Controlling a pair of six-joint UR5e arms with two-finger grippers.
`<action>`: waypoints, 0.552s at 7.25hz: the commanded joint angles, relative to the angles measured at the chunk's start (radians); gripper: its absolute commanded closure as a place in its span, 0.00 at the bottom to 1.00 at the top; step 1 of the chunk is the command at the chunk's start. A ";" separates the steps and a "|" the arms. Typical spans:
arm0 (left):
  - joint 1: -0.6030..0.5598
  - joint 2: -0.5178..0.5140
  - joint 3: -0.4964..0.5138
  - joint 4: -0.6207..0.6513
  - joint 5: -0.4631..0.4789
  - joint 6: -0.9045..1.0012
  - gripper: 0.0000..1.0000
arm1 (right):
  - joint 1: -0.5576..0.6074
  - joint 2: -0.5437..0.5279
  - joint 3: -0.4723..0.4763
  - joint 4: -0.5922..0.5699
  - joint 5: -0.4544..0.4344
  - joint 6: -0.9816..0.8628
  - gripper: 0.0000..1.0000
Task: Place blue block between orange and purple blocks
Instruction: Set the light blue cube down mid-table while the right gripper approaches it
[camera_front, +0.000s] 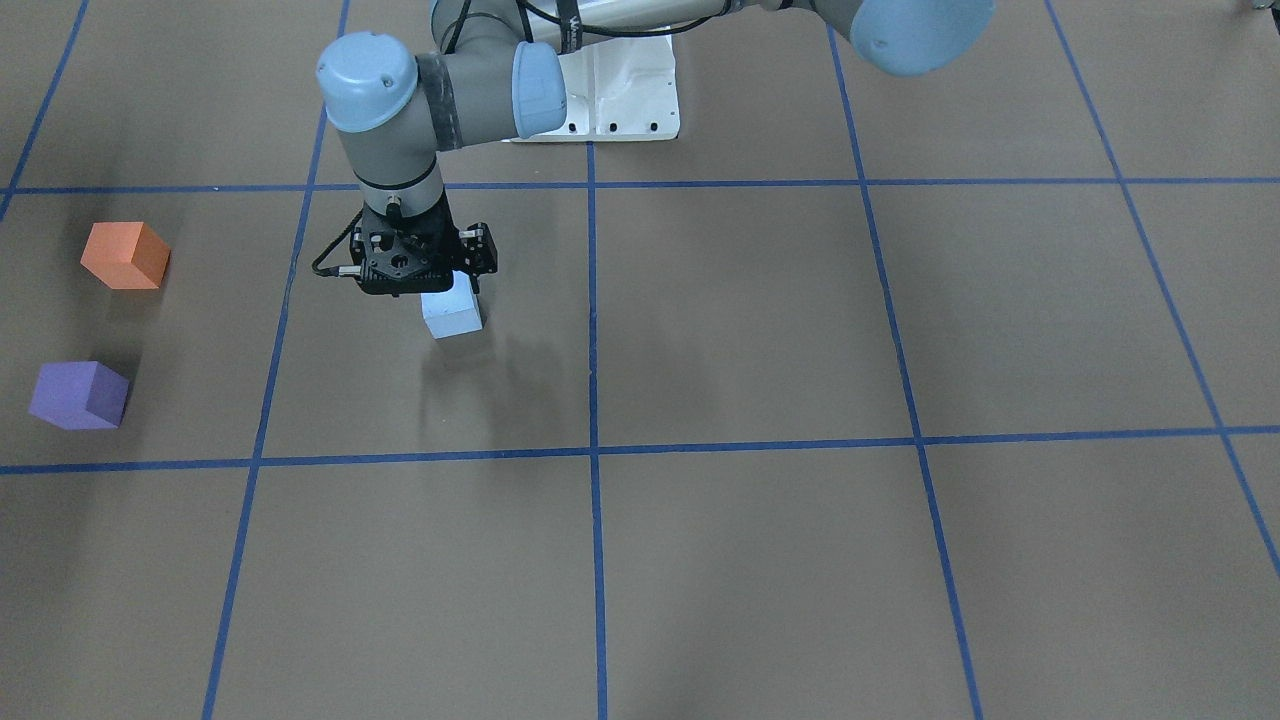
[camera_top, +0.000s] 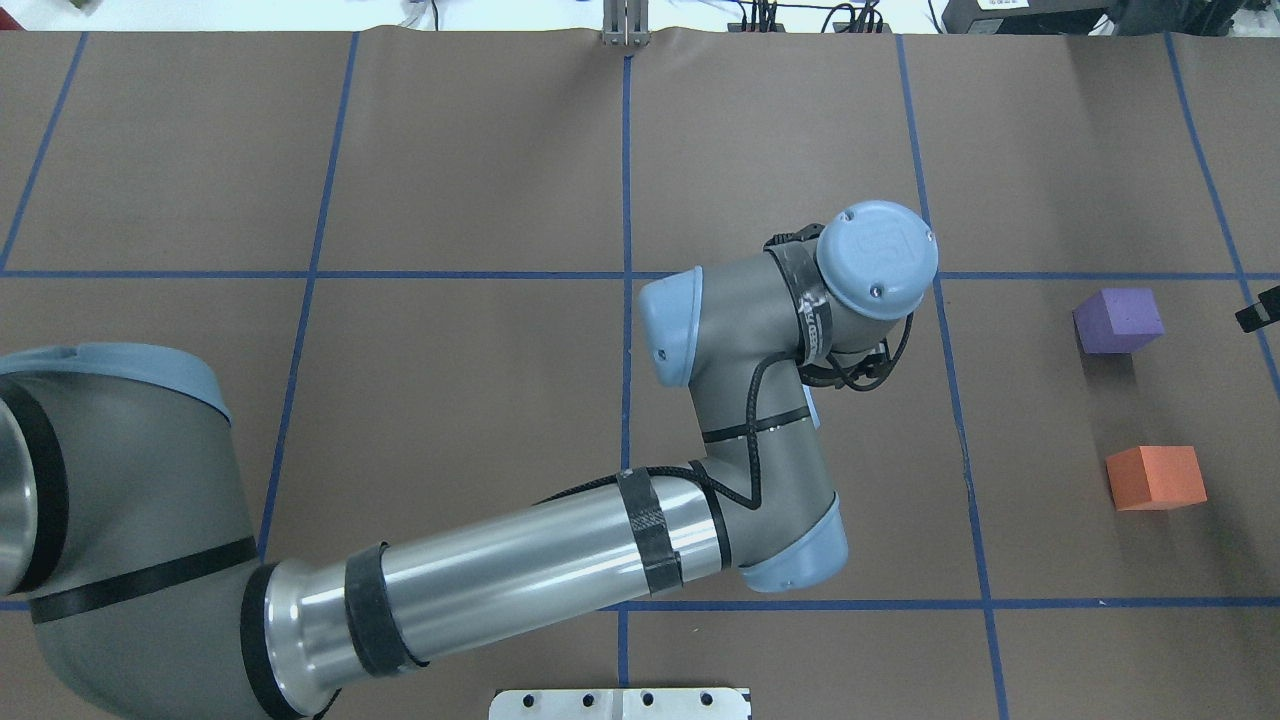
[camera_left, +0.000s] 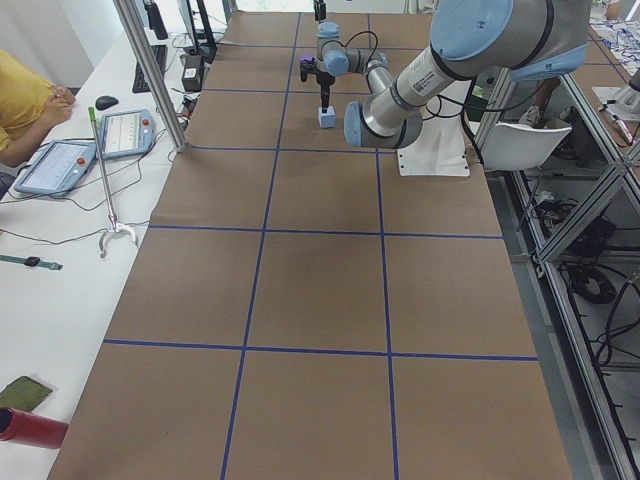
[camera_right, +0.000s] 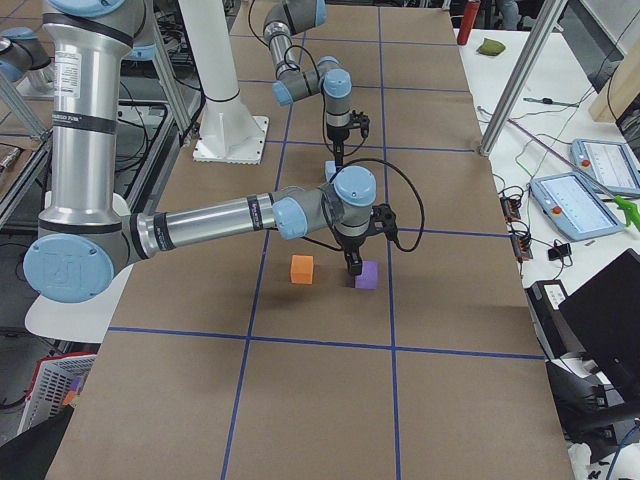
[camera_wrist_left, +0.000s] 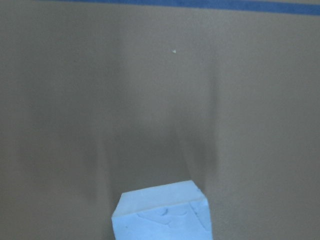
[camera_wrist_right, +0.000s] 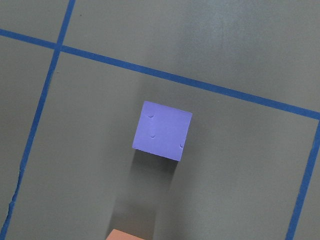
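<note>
Left claw (camera_front: 458, 285) over pale-blue foam cube (camera_front: 452, 312) (grip state: cannot tell); set level beside orange foam cube (camera_front: 125, 255), short of purple foam cube (camera_front: 78, 395).

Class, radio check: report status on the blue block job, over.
Left gripper over blue block, state unclear, well short of target. Right gripper hovers near purple block, state unclear. Gap to orange block open.

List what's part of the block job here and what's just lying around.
Job:
blue block
orange block
purple block
left end effector, over the blue block

Lying about, on the side bench:
tablet
second tablet
mouse
phone
red tube
</note>
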 joint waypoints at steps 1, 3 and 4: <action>-0.128 0.126 -0.300 0.187 -0.166 0.048 0.00 | -0.101 0.018 0.000 0.108 -0.004 0.240 0.00; -0.176 0.443 -0.683 0.210 -0.178 0.129 0.00 | -0.237 0.061 0.000 0.294 -0.026 0.546 0.00; -0.214 0.587 -0.813 0.213 -0.180 0.219 0.00 | -0.314 0.114 0.006 0.308 -0.093 0.696 0.00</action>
